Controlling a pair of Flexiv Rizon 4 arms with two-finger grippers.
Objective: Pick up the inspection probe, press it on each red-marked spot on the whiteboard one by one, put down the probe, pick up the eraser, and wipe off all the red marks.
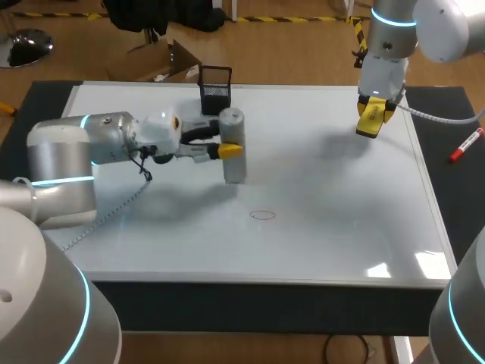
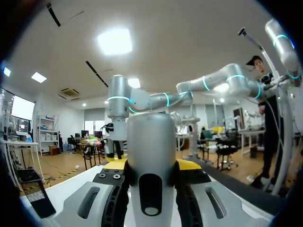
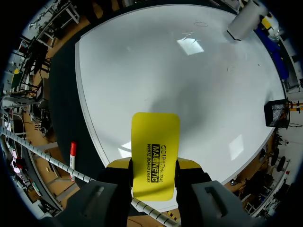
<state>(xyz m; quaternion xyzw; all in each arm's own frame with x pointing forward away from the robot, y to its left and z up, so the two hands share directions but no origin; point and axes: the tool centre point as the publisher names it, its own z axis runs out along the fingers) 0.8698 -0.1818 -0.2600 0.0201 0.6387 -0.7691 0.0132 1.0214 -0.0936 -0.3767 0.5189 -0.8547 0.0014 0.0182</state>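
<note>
Left gripper (image 1: 226,139) is clamped on the inspection probe (image 1: 235,168), one finger each side, probe upright over the whiteboard (image 1: 326,220). Right gripper (image 1: 373,117) is closed on the yellow eraser (image 3: 155,151), held above the board well off to the probe's far side. One thin red mark (image 1: 263,214), an oval outline, lies on the board near the probe's lower end, toward the robot and slightly toward the right arm.

Step in hand, likely: carrying the probe away from the mark to put it down. To do it well, keep the probe vertical, centre its tip over a clear spot before going down, and set it straight down without sliding. Keep the eraser clear of the mark until the probe is down.

Hard to tell:
- How far the probe tip is above the board. The left wrist view shows the probe body but not its tip.
- Whether there are other red marks; only this one shows clearly.

A black holder (image 1: 215,87) sits behind the probe. A red marker (image 1: 465,145) lies off the board, beyond the eraser.
</note>
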